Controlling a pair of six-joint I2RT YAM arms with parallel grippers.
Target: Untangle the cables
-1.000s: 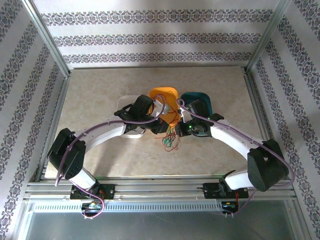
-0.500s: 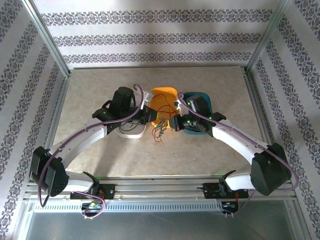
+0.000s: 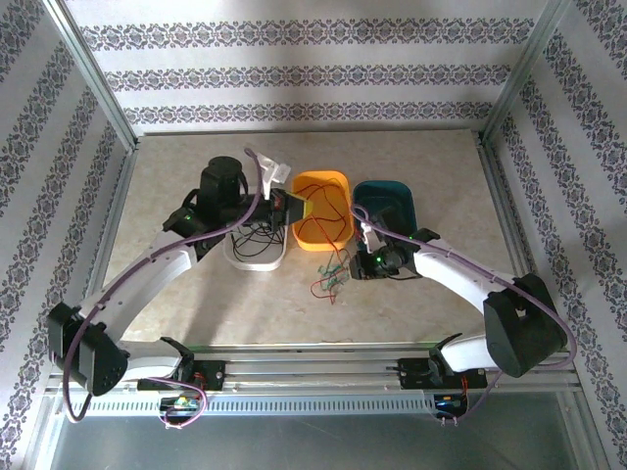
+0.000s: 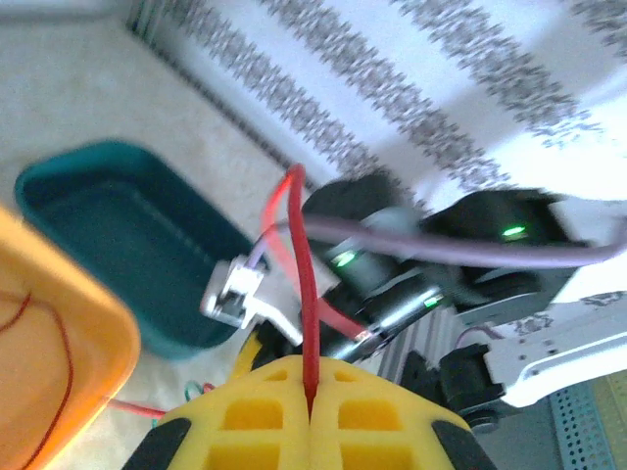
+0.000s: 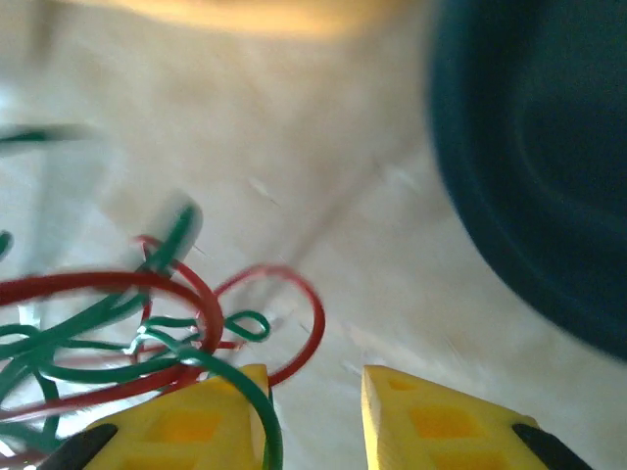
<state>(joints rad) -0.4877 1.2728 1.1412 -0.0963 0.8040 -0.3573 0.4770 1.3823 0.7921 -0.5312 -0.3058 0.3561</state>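
Left gripper (image 4: 312, 394) pinching red cable (image 4: 305, 294), straight ahead

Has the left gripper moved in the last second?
Yes: the left gripper went left and toward the far wall, from the orange tub's near-left corner to its left rim.

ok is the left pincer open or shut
Shut. In the left wrist view the left pincer has its yellow jaws pressed together, a red cable pinched between them.

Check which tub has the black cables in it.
The white tub, leftmost of the three: black cables loop inside it. The orange tub holds a thin red strand; the teal tub shows none.
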